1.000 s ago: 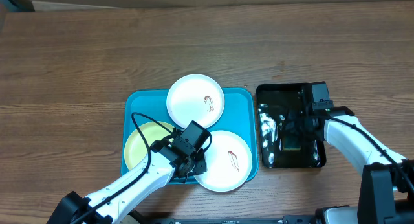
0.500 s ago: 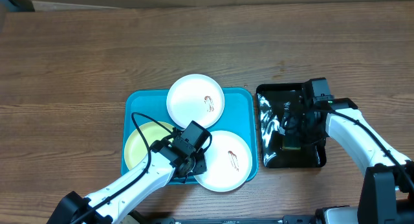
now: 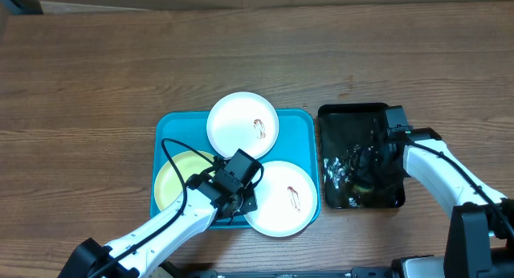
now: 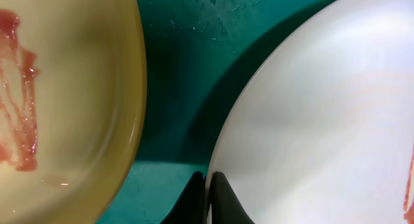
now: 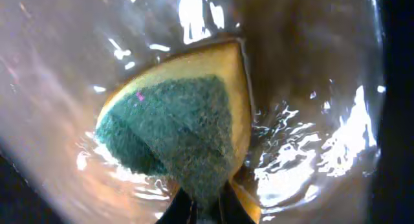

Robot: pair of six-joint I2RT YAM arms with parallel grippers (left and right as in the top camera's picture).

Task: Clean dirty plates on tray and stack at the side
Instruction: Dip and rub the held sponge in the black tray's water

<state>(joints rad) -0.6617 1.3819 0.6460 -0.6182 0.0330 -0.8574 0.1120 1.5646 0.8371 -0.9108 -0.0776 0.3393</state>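
Wood table, near edge: left gripper (image 4: 208,185) pinched shut on rim of nearest white plate (image 3: 279,198), which overhangs near rim of turquoise tray (image 3: 169,121). Beside it, yellow plate (image 3: 170,181); third plate (image 3: 237,121) at far rim. Over in black tray (image 3: 337,113), right gripper (image 5: 207,208) clamped on sponge (image 5: 174,127). Advice: hold plate steady, bring sponge over without dripping.

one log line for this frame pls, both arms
left gripper: shut on near white plate rim, on blue tray | right gripper: shut on sponge, in wet black tray | cleaned: none | stacked: none
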